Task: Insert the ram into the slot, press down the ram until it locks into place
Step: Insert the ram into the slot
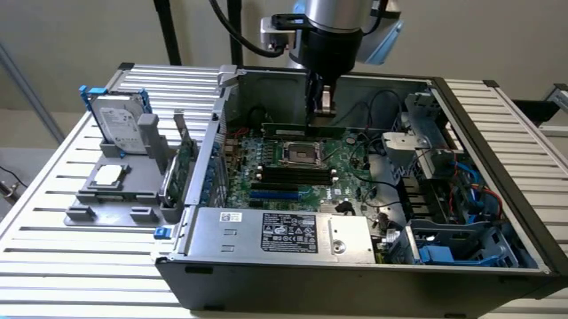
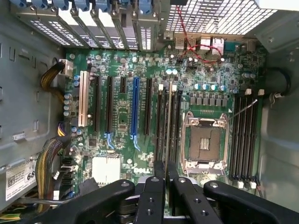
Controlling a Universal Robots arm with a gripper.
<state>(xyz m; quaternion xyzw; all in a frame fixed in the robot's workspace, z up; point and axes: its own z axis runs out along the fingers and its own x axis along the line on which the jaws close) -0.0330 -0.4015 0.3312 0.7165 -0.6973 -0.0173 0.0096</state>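
1. While the open computer case (image 1: 355,282) holds the motherboard (image 2: 119,126) flat, the gripper (image 1: 321,106) hangs above it, clamped on the ram (image 1: 293,128).
2. The slot (image 2: 161,126) lies under the ram. Its identical neighbours invite entry into the wrong channel.
3. A tilted or offset ram would likely jam against an end clip.

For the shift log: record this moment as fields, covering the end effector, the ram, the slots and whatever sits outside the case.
end effector: shut on the ram, over the motherboard
ram: level, long edge down, beyond the CPU socket in the exterior view
slots: black, parallel, empty on the socket's near side
seating: the ram has not yet entered a slot
outside the case: hard drive in a grey holder, at the exterior view's left
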